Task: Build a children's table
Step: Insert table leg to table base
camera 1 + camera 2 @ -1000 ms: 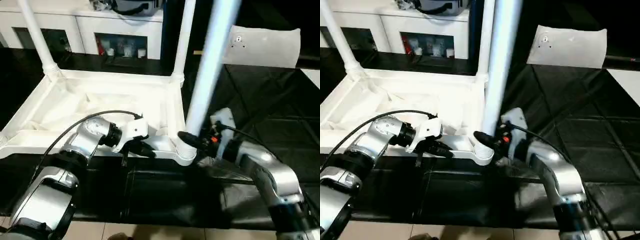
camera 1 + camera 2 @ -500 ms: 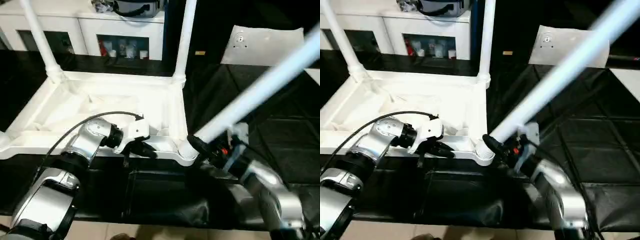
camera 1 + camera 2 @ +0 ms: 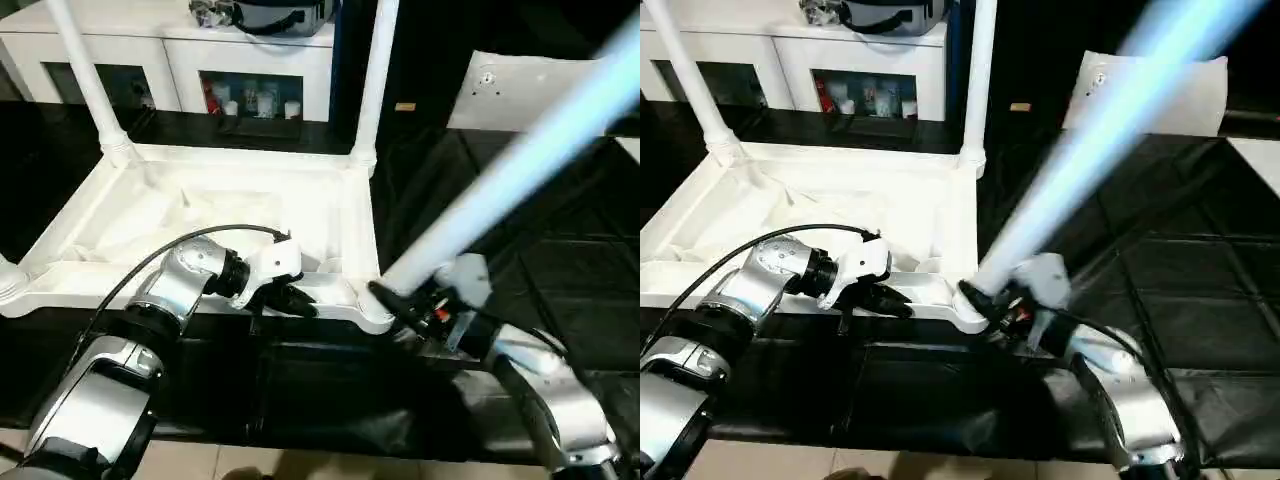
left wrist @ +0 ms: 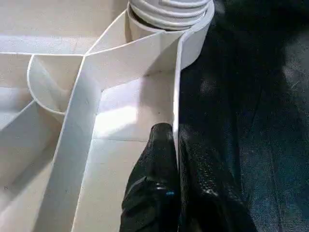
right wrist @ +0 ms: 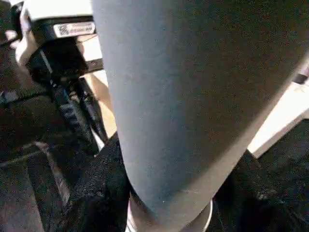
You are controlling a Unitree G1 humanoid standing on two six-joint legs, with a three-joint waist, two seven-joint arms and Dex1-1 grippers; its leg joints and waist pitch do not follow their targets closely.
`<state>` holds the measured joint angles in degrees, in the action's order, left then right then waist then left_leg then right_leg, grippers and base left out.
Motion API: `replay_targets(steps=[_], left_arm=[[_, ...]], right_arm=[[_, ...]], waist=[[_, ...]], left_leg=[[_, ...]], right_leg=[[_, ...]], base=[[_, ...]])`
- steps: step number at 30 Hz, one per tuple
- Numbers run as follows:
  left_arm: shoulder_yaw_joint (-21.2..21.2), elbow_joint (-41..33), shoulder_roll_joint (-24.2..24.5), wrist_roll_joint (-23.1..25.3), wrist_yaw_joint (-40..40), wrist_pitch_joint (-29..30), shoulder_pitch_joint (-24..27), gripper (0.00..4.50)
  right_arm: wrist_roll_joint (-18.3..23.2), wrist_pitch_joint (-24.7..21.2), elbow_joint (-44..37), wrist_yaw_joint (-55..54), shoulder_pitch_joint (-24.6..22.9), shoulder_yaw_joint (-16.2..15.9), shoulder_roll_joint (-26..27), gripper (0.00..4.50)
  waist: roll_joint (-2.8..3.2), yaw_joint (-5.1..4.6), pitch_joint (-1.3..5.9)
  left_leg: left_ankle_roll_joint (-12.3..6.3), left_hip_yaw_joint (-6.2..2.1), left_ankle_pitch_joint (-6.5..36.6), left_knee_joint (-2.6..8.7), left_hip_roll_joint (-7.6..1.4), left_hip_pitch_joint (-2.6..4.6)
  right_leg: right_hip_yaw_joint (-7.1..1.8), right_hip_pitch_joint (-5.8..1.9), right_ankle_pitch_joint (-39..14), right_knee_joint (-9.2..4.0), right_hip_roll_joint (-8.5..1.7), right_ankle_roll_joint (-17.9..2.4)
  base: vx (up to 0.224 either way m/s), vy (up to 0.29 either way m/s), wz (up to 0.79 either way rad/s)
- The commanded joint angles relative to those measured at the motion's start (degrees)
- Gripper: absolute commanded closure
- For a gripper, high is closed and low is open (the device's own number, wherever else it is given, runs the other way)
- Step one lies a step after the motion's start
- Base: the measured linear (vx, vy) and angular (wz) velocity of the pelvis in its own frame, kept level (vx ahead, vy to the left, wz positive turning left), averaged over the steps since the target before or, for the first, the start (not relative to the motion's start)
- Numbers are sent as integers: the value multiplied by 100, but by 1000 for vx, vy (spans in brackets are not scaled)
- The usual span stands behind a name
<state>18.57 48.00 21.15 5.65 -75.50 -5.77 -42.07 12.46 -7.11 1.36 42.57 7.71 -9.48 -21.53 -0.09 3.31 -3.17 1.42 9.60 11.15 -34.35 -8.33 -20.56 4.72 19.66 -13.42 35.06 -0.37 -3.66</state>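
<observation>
- Where the upturned tabletop point(image 3: 215, 215) lies ribs-up on the black bench point(image 3: 560, 270), two legs point(image 3: 375, 80) stand upright in its far corner sockets.
- Left hand point(image 3: 295, 300): fingers point(image 4: 157, 179) pinched narrow on the tabletop's thin near rim, one finger inside the wall, one outside.
- Right hand point(image 3: 400, 300): fingers half spread, clasping the thick end of a third leg point(image 3: 520, 165) just above the near right corner socket point(image 3: 372, 312).
- Third leg: tilted, slanting up and away toward the right, its base at the socket mouth.
- Background: white cabinet point(image 3: 200, 60) with dark compartments; white slab point(image 3: 530, 90) at far right.
</observation>
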Motion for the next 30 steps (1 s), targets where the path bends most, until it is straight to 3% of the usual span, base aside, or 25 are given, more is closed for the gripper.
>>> replay_targets(steps=[1,6,7,15,19,20,21,22,24,25,30], left_arm=[[-169,-106,197,17,357,-10,-28,450],[-98,-138,259,82,250,-79,-41,450],[-98,-138,259,82,250,-79,-41,450],[20,-245,237,8,-256,-198,-136,450],[110,-313,222,-40,-555,-236,-140,450],[191,-264,218,19,-640,-299,-190,450],[200,-249,216,30,-647,-309,-200,450],[236,-185,214,78,-672,-348,-248,450],[260,-110,227,137,-679,-386,-301,450],[263,-89,231,155,-678,-399,-314,450],[253,169,290,324,-527,-479,-458,450]], right_arm=[[-286,-418,552,355,-122,-445,-124,259],[-321,-381,994,916,366,-764,-140,259],[-321,-381,994,916,366,-764,-140,260],[-181,-240,1545,1667,642,-968,-61,260],[-172,-183,1536,1975,619,-1071,-134,260],[-147,-194,1455,2197,555,-1137,-181,260],[-141,-198,1443,2231,545,-1145,-186,260],[-129,-205,1396,2342,508,-1181,-212,260],[-147,-194,1384,2407,494,-1209,-230,260],[-154,-189,1387,2418,493,-1208,-229,260],[-206,-149,1476,2409,531,-1151,-150,260]], waist=[[-69,28,301],[-64,-4,296],[-95,-21,296],[-102,-63,294],[-70,-47,258],[-3,-26,223],[-25,-23,224],[0,-5,210],[-13,19,205],[8,29,200],[2,56,136]], left_leg=[[-518,-252,735,377,-632,29],[-472,-260,830,381,-629,43],[-484,-262,805,377,-619,25],[-473,-279,914,404,-645,41],[-548,-270,866,414,-645,40],[-555,-276,895,421,-650,50],[-562,-275,971,435,-670,63],[-552,-283,1008,448,-678,64],[-510,-282,1097,458,-684,80],[-497,-282,1112,453,-675,77],[-352,-292,1422,484,-670,115]], right_leg=[[-472,-222,-1036,-535,-1019,-796],[-477,-210,-1197,-553,-1032,-796],[-477,-223,-1168,-541,-1031,-814],[-474,-212,-996,-528,-1023,-901],[-481,-206,-741,-522,-1013,-932],[-479,-180,-707,-527,-1014,-953],[-475,-190,-709,-534,-998,-957],[-473,-182,-692,-521,-1000,-985],[-478,-181,-808,-528,-1013,-995],[-480,-180,-847,-535,-1022,-999],[-502,-154,-1706,-630,-1049,-886]], base=[[0,0,0],[0,0,0],[0,0,0],[0,0,0],[0,0,0],[0,0,0],[0,0,0],[0,0,0],[0,0,0],[0,0,0],[0,0,0]])
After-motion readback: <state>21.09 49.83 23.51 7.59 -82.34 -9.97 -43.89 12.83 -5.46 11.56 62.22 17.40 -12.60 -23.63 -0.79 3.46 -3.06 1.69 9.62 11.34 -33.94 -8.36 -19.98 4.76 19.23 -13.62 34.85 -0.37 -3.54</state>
